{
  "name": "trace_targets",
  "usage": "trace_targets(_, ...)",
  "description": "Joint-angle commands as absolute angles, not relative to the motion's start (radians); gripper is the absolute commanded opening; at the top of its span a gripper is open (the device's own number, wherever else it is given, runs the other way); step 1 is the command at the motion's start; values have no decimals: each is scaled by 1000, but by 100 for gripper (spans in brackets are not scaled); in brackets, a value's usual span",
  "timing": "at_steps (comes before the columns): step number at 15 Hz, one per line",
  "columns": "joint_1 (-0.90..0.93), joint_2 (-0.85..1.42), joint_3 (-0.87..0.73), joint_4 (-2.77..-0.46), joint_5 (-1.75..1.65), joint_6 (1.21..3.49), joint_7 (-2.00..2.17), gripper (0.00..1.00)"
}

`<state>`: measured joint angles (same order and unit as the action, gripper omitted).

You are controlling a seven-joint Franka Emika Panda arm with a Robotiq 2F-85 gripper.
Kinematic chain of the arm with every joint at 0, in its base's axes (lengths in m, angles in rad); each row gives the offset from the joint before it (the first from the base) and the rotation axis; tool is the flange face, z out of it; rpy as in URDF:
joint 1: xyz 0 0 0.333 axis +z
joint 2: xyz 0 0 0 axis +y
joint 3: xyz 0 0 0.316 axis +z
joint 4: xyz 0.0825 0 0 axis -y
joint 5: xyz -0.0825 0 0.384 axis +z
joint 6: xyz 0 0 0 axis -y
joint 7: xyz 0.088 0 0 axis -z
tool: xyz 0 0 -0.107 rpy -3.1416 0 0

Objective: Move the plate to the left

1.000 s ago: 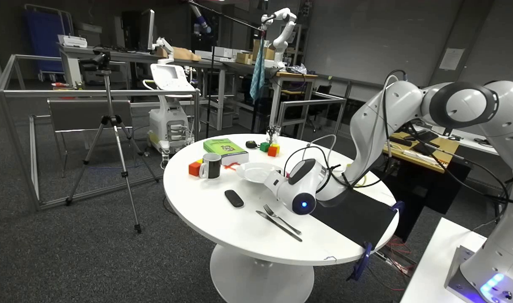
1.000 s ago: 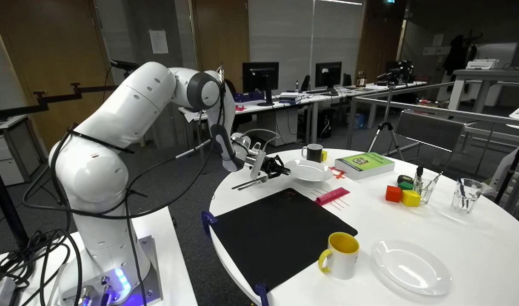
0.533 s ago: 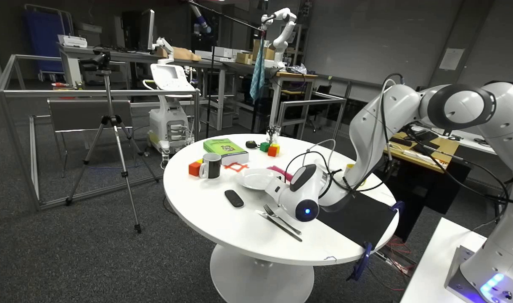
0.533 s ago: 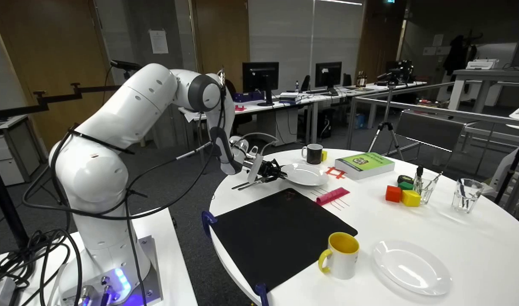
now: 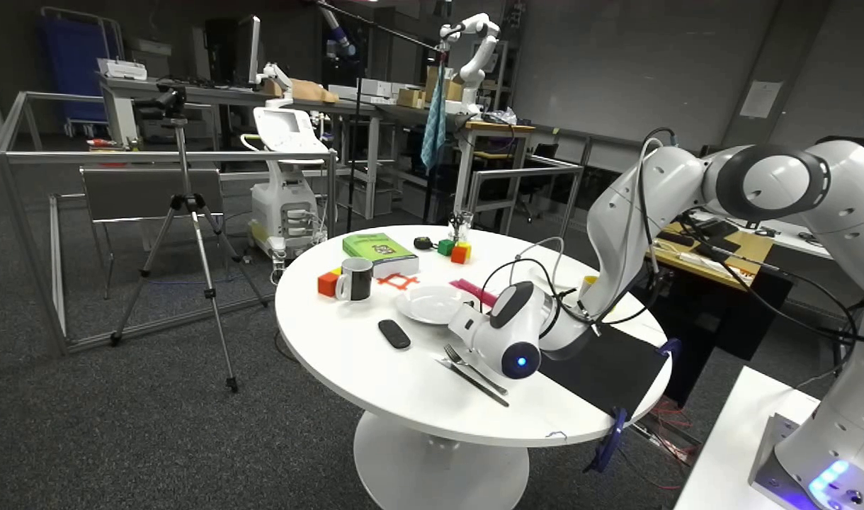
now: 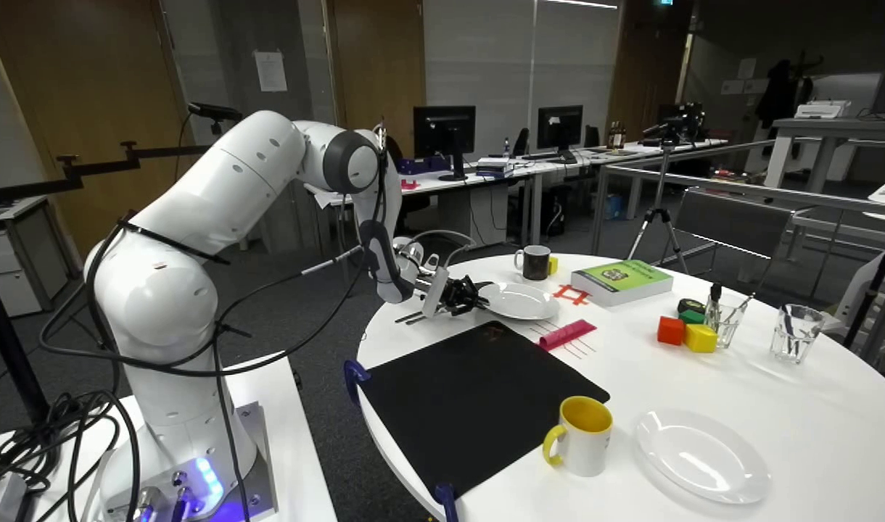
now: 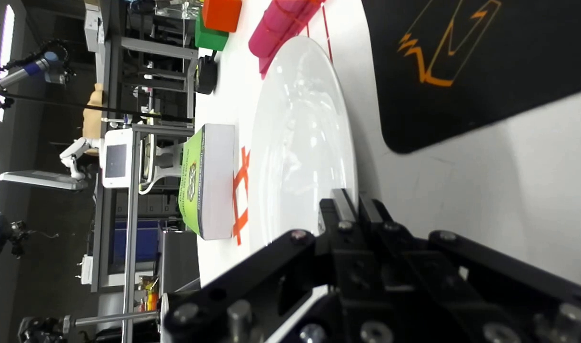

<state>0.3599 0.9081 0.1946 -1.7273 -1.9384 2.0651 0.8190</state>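
Observation:
The white plate is seen at a steep slant in the wrist view, its near rim between my gripper's fingertips. My gripper is shut on that rim, one finger over the plate's upper face and one on its underside. The plate also shows in both exterior views, between the dark mug and the black mat. It is low over the table; I cannot tell whether it touches. My gripper is at its edge on the robot's side. A second white plate lies flat at the table's other end.
Near the held plate are a fork and knife, a black case, a dark mug, a green book, an orange lattice, a pink roll and the black mat. A yellow-white mug stands beyond the mat.
The plate, held at its rim, has come lower and a little towards the robot's side. It has levelled slightly. The pink roll and orange lattice show more in an exterior view.

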Motion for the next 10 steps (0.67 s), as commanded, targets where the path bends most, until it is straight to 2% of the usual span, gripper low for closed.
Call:
trace_targets(1,335,877,211,-1762,-1986,2066,838,31)
trace_targets(2,334,875,211,-1763,-1987,2064,838,32)
trace_targets(10,311,825,222,-1804,-1963,2065,838,93)
